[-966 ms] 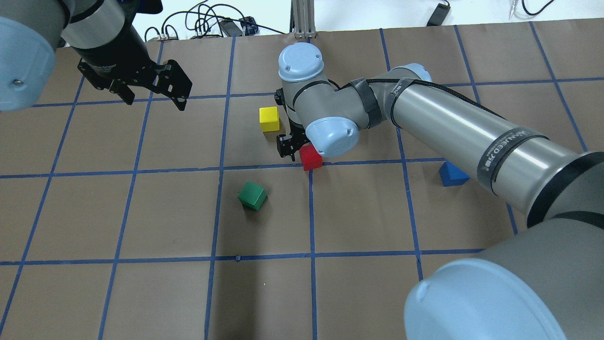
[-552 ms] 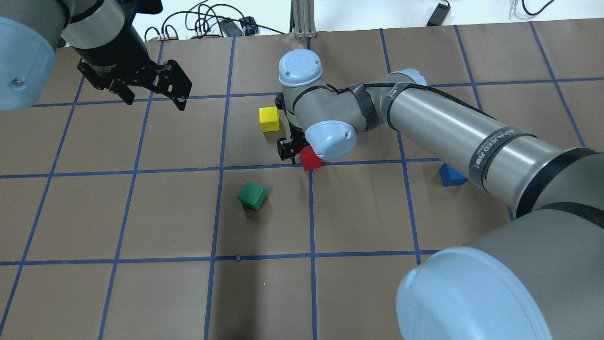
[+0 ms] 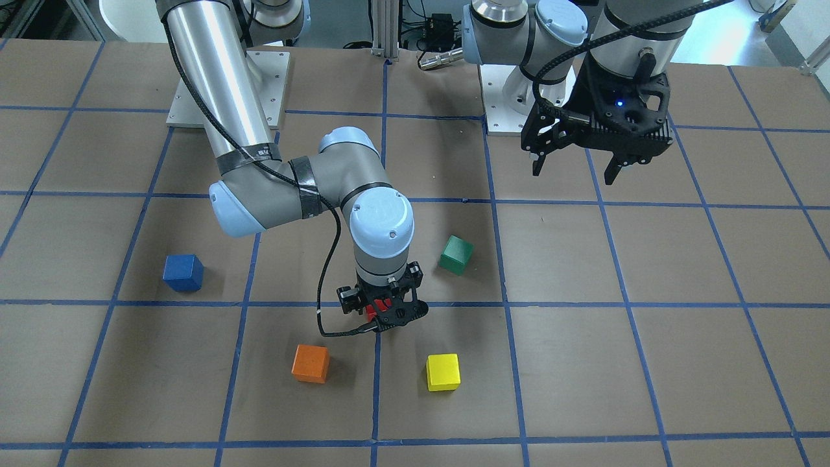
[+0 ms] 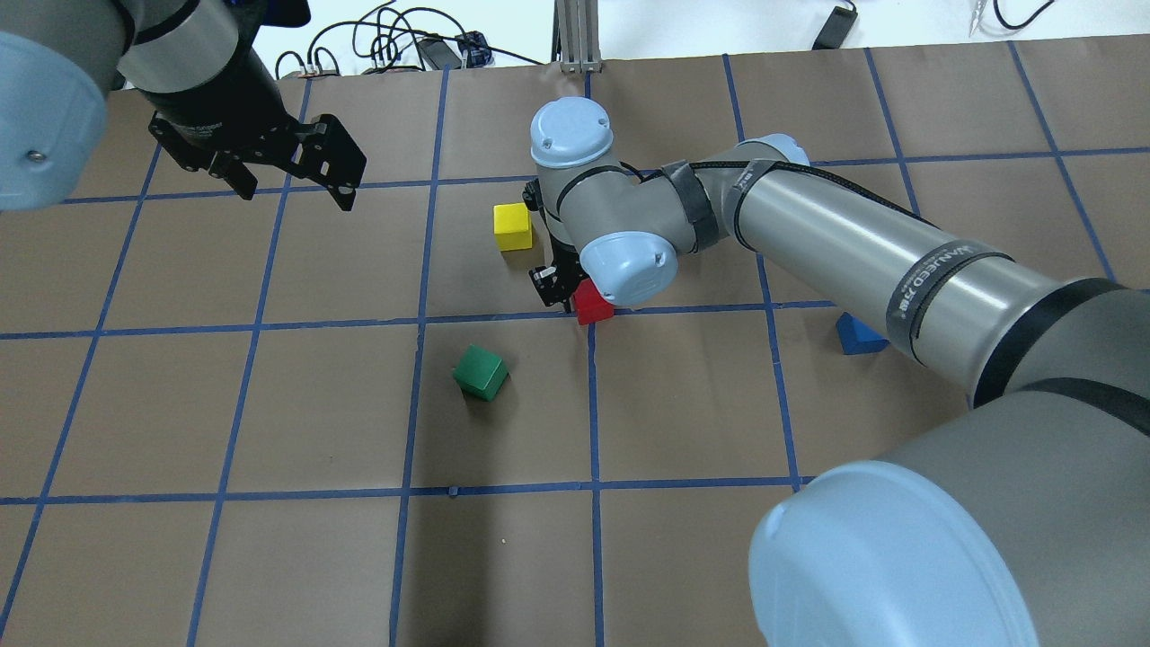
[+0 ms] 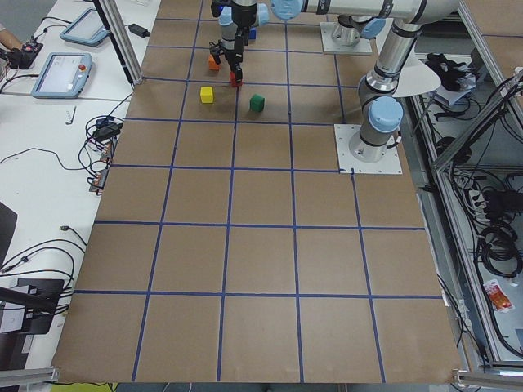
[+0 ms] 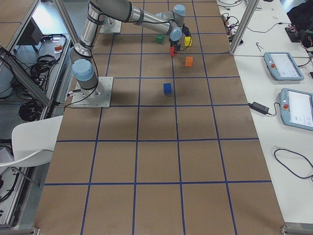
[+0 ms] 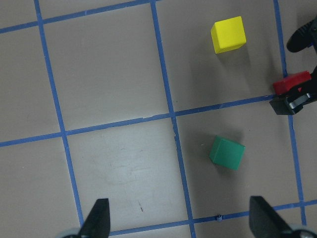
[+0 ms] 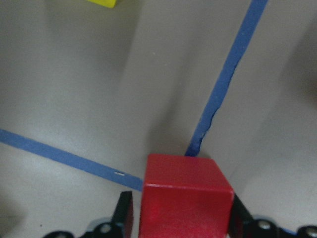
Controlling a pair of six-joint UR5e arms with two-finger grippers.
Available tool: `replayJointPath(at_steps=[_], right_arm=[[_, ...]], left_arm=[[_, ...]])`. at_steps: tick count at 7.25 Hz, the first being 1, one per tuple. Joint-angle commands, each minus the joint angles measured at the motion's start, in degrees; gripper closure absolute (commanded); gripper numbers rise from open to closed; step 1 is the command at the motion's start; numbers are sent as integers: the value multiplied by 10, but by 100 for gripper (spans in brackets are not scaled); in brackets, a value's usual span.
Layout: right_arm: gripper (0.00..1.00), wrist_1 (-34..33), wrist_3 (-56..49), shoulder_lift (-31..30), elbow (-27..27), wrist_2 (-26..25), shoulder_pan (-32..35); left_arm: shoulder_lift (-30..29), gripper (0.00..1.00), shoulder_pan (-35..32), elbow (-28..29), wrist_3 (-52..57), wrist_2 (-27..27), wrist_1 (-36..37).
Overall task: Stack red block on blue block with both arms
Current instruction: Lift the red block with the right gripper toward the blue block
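Observation:
The red block (image 4: 593, 305) sits at a crossing of blue grid lines near the table's middle. My right gripper (image 4: 573, 292) stands upright over it, and the right wrist view shows its fingers still closing on either side of the red block (image 8: 184, 198). The block also shows in the front view (image 3: 374, 309) and the left wrist view (image 7: 292, 82). The blue block (image 3: 183, 272) stands alone on the table towards my right side, partly hidden by my right forearm in the overhead view (image 4: 858, 335). My left gripper (image 4: 292, 175) hangs open and empty high over the far left part of the table.
A yellow cube (image 4: 512, 226) lies just beyond the red block. A green cube (image 4: 481, 372) lies nearer to me on the left. An orange cube (image 3: 310, 363) sits on the far side, hidden in the overhead view. Cables lie past the far table edge.
My right gripper's fingers have begun to close in on the red block, and the right arm has sunk slightly. The left arm has not moved.

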Motion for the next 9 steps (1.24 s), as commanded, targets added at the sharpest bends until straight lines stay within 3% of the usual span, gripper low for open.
replayJointPath(at_steps=[1, 3, 6, 7, 9], right_arm=[[100, 9, 2, -14, -12, 7, -4], [100, 72, 3, -72, -24, 25, -31], [100, 150, 5, -160, -19, 20, -143], [100, 204, 6, -177, -15, 17, -178], [100, 208, -3, -207, 33, 15, -231]], left_arm=[[0, 0, 0, 0, 0, 0, 0], [0, 0, 0, 0, 0, 0, 0], [0, 0, 0, 0, 0, -1, 0], [0, 0, 0, 0, 0, 0, 1], [0, 0, 0, 0, 0, -1, 1]])
